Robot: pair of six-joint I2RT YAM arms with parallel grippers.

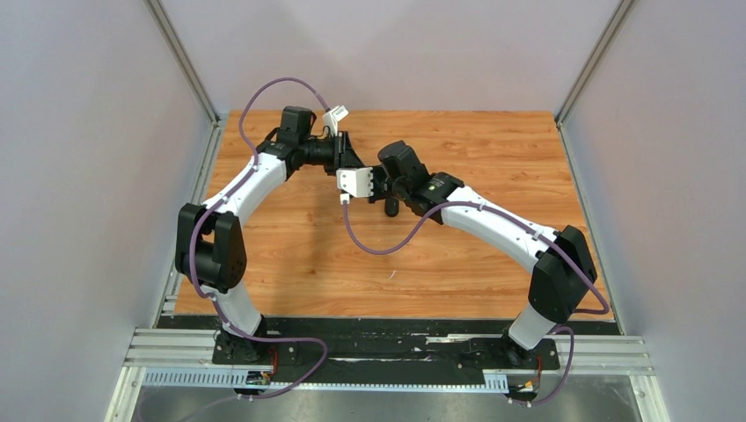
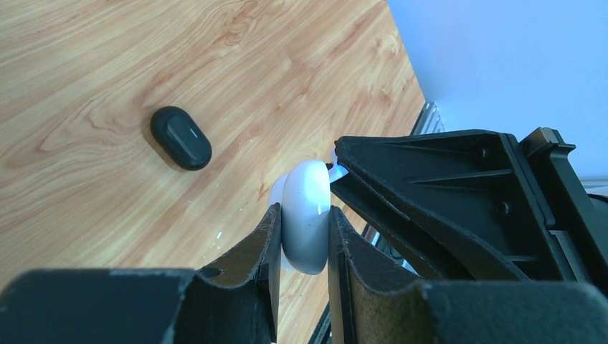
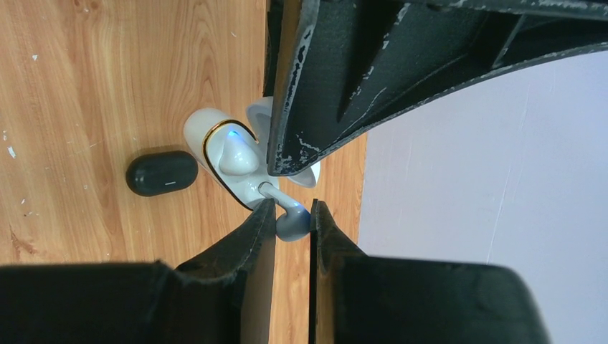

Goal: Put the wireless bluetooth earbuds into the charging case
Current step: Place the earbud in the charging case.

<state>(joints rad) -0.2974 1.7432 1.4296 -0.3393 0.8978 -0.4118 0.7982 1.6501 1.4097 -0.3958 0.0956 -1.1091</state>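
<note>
Bases, top view: left arm [image 1: 251,185] and right arm [image 1: 493,220] are bolted at the near edge of the counter [image 1: 308,264] and lean in to meet over the middle of the far half.
Black case [image 1: 391,208]: flat on the wood right below where the wrists meet, lid shut, nothing touching it.
Room up top: walls [image 1: 88,176] run along the left, right and far edges, all well apart from the wrists. Plenty of bare wood toward the near edge.
Left claw [image 2: 305,215], left wrist view: squeezed almost closed, pinching the white case [image 2: 307,193] edge-on between both pads. Looks lifted off the wood, can't say for sure.
Right claw [image 3: 290,215], right wrist view: also nearly closed, gripping a white bud [image 3: 292,226] with its stem pointing at the white case.
Seated bud [image 3: 233,154]: sitting in its well, blue light on.
Done: I'd say one of the white pair is in.
Left to do: the held bud has only its stem tip in its well, not yet pushed home. No black buds show in any view, and with that lid shut I can't tell if they're inside.
Tight spot: a left claw finger hangs right over the open mouth, close beside the free well, so my guess is the way in is narrow.
</note>
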